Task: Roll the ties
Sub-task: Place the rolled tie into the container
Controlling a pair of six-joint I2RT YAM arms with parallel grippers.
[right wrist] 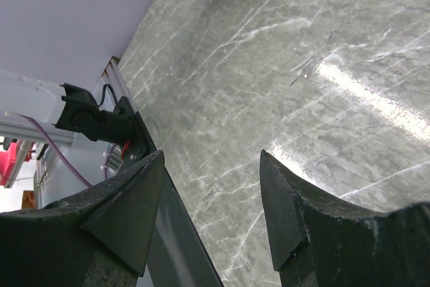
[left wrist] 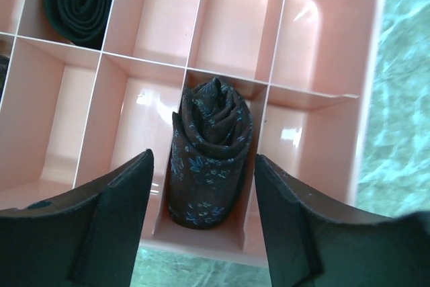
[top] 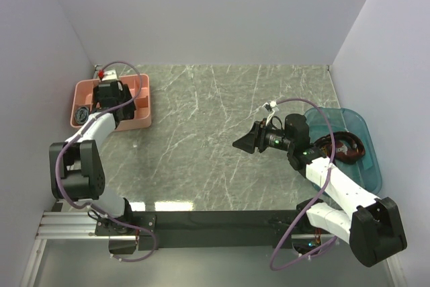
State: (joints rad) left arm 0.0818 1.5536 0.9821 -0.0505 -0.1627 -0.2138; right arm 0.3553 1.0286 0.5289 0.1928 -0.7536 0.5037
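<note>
One dark brown, blue-flowered tie (left wrist: 209, 156) sits coiled in a compartment of the pink organiser (left wrist: 322, 65) at the far left. The spread left tool (top: 109, 92) straddles it, not touching. It looks soft and springy, so pinch across the coil's sides. The right tool (right wrist: 211, 159) hangs spread and empty over the surface (right wrist: 302, 45).

The table (top: 201, 139) is taken in whole by the top camera, from high above and behind its near edge. The tray (top: 141, 115) at the table's left edge is viewed closely from above by the left wrist camera, past the left gripper (left wrist: 203, 156); a strip of table is caught at the right. The table is viewed low and slantwise by the right wrist camera, past the right gripper (right wrist: 211, 154), toward its left side. Tray and table top are shared with the top view.
</note>
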